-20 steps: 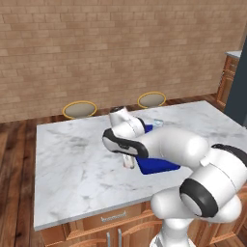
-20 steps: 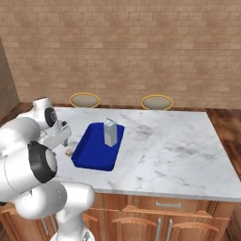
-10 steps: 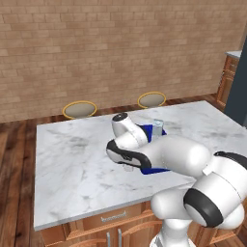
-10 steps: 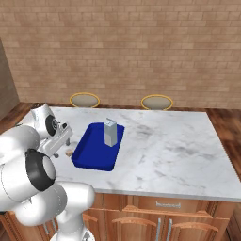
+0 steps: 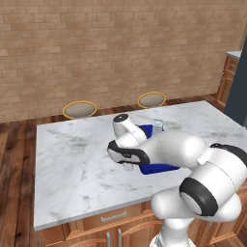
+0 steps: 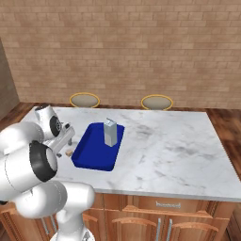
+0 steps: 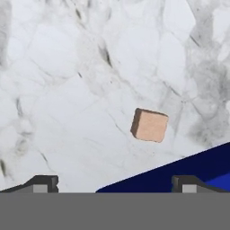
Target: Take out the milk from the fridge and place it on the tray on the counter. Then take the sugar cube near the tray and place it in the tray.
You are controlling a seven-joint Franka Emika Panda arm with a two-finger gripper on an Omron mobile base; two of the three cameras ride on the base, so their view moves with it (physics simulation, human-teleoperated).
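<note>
Sugar, a tiny pale tan cube (image 7: pixel 149 125), lies on the white-grey veined marble surface (image 6: pixel 179 150) just beside the flat deep-blue rectangular tray (image 6: pixel 96 148), off its left long side and not touching the rim, as I see it from the right base view. From the camera on the hand (image 7: pixel 116 184) I look straight down at the cube, with bare marble all round it and a corner of the tray cutting in at the lower right. My hand's two dark fingertips (image 7: pixel 42 183) stand wide apart, holding nothing; one sits over the marble and the other over the tray's edge. The small pale grey-blue gabled milk carton (image 6: pixel 110 132) stands upright inside the tray, toward its far end, well clear of the hand. From the left base view my own white arm crosses in front of the tray and hides most of it. Two round tan stools with yellow rims (image 6: pixel 84 100) stand behind the surface, before the brick wall (image 5: pixel 120 43).
</note>
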